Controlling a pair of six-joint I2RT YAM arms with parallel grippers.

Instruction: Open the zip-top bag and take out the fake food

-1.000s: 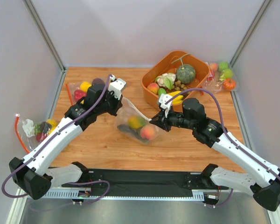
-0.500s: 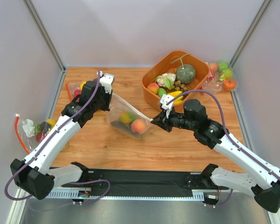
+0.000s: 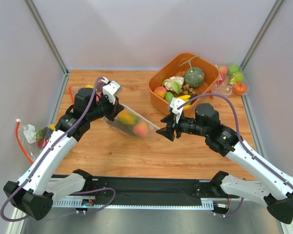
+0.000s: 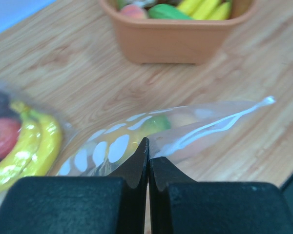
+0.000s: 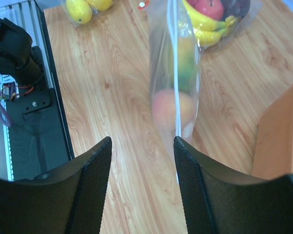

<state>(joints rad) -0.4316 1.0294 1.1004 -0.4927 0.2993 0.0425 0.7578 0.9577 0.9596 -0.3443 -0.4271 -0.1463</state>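
1. At the far left, off the edge of the wooden table (image 3: 112, 151), a clear bag of fruit (image 3: 39, 134) lies against the wall. A second clear bag with yellow bananas (image 4: 29, 146) lies on the table's back-left corner, behind the left arm.
2. The left gripper (image 4: 147, 155) has its jaws pressed tight together, pinching the film of the zip-top bag (image 3: 132, 124) at its left end, right beside the white dots.
3. From that pinch the bag stretches to the right across the middle of the table, with its thin strip running away from the jaws toward the right arm. I cannot tell whether its low side touches the wood.
4. Inside the bag, the mango (image 3: 127, 117) sits nearer the left jaws, with the peach (image 3: 140, 129) just to its right and lower.
5. The right gripper (image 5: 142, 146) stands with its jaws apart and nothing clamped between them. The bag's right corner ends just beside the fingertips. From the wrist view the bag hangs edge-on ahead of the gap, close to one finger, and I cannot tell whether it touches.
6. Behind the right gripper sits an orange tub (image 3: 156, 92) holding a grey-green pumpkin (image 3: 194, 76) and other pieces.
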